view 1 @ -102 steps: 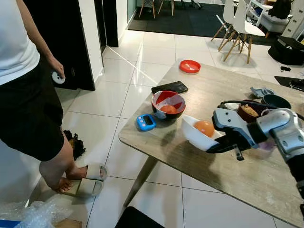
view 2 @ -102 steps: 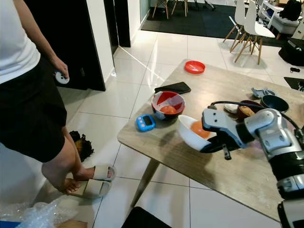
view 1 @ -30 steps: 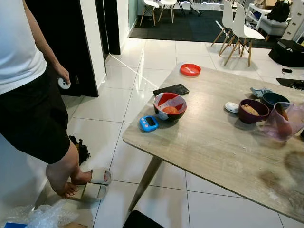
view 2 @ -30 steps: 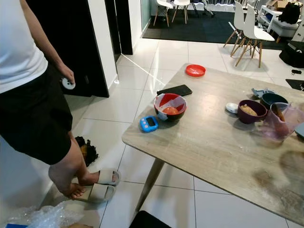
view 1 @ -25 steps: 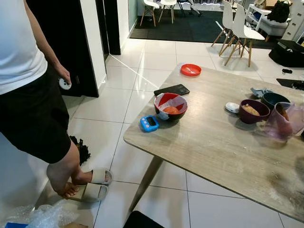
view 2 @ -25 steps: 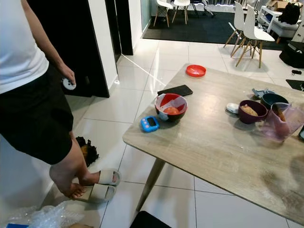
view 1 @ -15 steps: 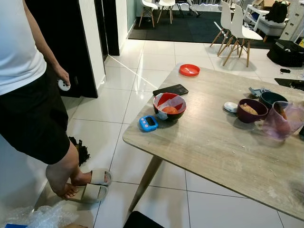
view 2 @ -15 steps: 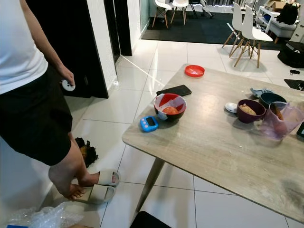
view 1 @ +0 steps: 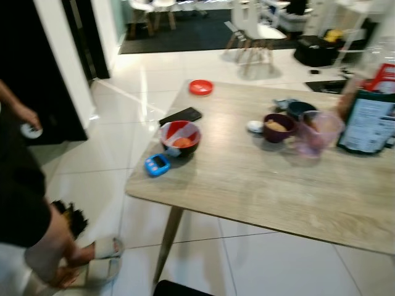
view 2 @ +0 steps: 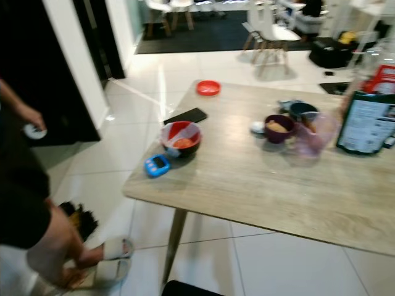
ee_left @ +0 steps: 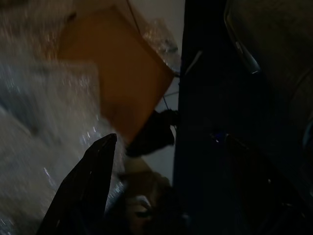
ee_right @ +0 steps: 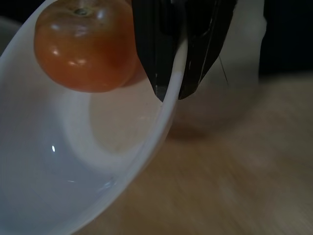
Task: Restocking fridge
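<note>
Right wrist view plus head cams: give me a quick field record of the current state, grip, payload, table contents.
right gripper: shut on white bowl rim
payload: one tomato inside the bowl
left gripper: dark view, state unclear
table: red bowl, blue timer, phone, red lid, purple bowl
person: standing at robot's left
image quality: head views blurred

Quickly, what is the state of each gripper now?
Left gripper: cannot be told, view is dark.
Right gripper: closed on the rim of the white bowl holding a tomato.
</note>
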Motion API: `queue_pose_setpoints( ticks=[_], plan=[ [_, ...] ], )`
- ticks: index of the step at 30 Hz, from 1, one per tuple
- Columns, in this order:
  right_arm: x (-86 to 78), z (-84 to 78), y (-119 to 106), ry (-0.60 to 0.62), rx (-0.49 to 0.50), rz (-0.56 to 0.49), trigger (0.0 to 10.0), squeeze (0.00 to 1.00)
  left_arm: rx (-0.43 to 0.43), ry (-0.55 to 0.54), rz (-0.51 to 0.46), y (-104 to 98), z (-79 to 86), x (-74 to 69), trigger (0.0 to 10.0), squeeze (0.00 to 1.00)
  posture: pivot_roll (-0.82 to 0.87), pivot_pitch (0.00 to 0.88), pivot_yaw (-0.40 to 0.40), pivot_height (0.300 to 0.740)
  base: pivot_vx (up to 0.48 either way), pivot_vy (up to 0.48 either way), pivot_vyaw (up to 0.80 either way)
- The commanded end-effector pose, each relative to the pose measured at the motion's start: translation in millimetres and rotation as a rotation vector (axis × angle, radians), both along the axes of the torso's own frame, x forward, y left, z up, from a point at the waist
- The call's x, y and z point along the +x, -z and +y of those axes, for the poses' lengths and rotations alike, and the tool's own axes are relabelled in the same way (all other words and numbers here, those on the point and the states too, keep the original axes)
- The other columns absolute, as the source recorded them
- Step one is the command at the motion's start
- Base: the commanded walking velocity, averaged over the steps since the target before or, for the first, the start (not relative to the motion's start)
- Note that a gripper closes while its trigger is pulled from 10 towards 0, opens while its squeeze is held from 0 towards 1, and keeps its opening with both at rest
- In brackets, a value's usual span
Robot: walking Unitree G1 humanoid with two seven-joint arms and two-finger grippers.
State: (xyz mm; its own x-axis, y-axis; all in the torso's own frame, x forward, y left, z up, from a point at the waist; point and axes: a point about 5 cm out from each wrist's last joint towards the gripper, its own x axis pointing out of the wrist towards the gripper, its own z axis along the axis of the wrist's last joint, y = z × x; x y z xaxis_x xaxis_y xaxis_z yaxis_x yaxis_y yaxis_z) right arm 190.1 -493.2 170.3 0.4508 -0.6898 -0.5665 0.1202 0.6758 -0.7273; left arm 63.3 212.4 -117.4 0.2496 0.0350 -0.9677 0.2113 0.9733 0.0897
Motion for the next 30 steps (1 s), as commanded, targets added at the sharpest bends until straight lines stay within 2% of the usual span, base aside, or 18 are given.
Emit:
queue_pose_setpoints(
  ticks=[1, 12, 17, 20, 22, 23, 24, 25, 26, 29, 30],
  plan=[
    [-0.7, -0.3, 1, 0.017, 0.002, -0.025, 10.0, 0.00, -0.075, 0.034, -0.053, 0, -21.1, 15.1, 10.0, 0.00, -0.06, 0.000, -0.039, 0.740, 0.000, 0.000, -0.77],
    [-11.8, -2.8, 11, 0.049, 0.005, -0.012, 10.0, 0.00, -0.076, 0.035, -0.053, 0, -21.8, 15.4, 10.0, 0.00, -0.07, 0.000, -0.039, 0.740, 0.000, 0.000, -0.77],
    [-21.7, -0.3, 29, 0.078, 0.042, 0.009, 10.0, 0.00, -0.077, 0.034, -0.052, 0, -22.3, 15.0, 10.0, 0.00, -0.07, 0.000, -0.040, 0.740, 0.000, 0.000, -0.77],
    [-31.0, 4.1, 48, 0.097, 0.082, 0.039, 10.0, 0.00, -0.076, 0.033, -0.052, 0, -22.3, 15.1, 10.0, 0.00, -0.06, 0.000, -0.040, 0.740, 0.000, 0.000, -0.77],
    [-31.0, 4.1, 48, 0.097, 0.082, 0.039, 10.0, 0.00, -0.076, 0.033, -0.052, 0, -22.3, 15.1, 10.0, 0.00, -0.06, 0.000, -0.040, 0.740, 0.000, 0.000, -0.77],
    [-35.0, 7.6, 58, 0.100, 0.105, 0.060, 10.0, 0.00, -0.076, 0.032, -0.053, 0, -22.1, 15.1, 10.0, 0.00, -0.06, 0.000, -0.040, 0.740, 0.000, 0.000, -0.77],
    [-35.0, 7.6, 58, 0.100, 0.105, 0.060, 10.0, 0.00, -0.076, 0.032, -0.053, 0, -22.1, 15.1, 10.0, 0.00, -0.06, 0.000, -0.040, 0.740, 0.000, 0.000, -0.77],
    [-39.8, 12.8, 72, 0.106, 0.134, 0.079, 10.0, 0.00, -0.074, 0.031, -0.053, 0, -21.6, 15.2, 10.0, 0.00, -0.06, 0.000, -0.040, 0.740, 0.000, 0.000, -0.77],
    [-39.8, 12.8, 72, 0.106, 0.134, 0.079, 10.0, 0.00, -0.074, 0.031, -0.053, 0, -21.6, 15.2, 10.0, 0.00, -0.06, 0.000, -0.040, 0.740, 0.000, 0.000, -0.77],
    [-50.6, 33.3, 111, 0.098, 0.214, 0.130, 10.0, 0.00, -0.072, 0.030, -0.054, 0, -20.5, 15.8, 10.0, 0.00, -0.05, 0.000, -0.038, 0.740, 0.000, 0.000, -0.77],
    [-50.6, 33.3, 111, 0.098, 0.214, 0.130, 10.0, 0.00, -0.072, 0.030, -0.054, 0, -20.5, 15.8, 10.0, 0.00, -0.05, 0.000, -0.038, 0.740, 0.000, 0.000, -0.77]
  ],
)
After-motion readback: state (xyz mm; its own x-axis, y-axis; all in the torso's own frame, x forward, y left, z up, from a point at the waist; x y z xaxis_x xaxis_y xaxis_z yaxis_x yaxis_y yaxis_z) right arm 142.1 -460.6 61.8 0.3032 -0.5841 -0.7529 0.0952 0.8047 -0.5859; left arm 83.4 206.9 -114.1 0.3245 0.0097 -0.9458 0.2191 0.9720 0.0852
